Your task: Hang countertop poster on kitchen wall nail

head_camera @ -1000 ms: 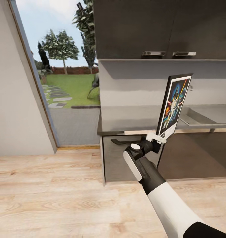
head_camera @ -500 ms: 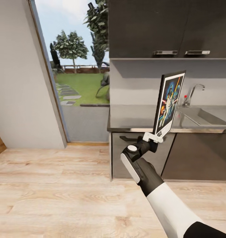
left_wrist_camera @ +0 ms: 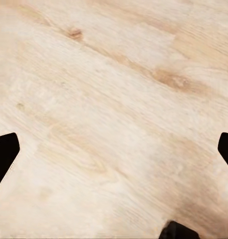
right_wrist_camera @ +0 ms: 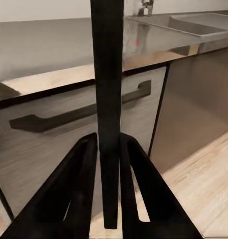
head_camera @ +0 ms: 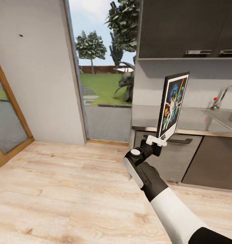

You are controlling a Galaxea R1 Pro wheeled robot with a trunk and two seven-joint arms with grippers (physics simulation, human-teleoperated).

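The poster, black-framed with colourful figures on dark blue, stands upright in the air in front of the kitchen countertop. My right gripper is shut on its bottom edge. In the right wrist view the poster is edge-on, a black strip pinched between the two dark fingers of my right gripper. My left gripper hangs open over the pale wood floor, holding nothing. A small dark nail-like mark sits high on the grey wall at left.
Dark grey base cabinets with a bar handle stand right behind the poster. A steel sink and tap lie to the right, under black upper cabinets. A tall window and a wooden frame are at left.
The whole head view has swung left: cabinets and sink slid rightward and the grey wall with the dark mark and wooden frame came in. The poster stays in my right gripper.
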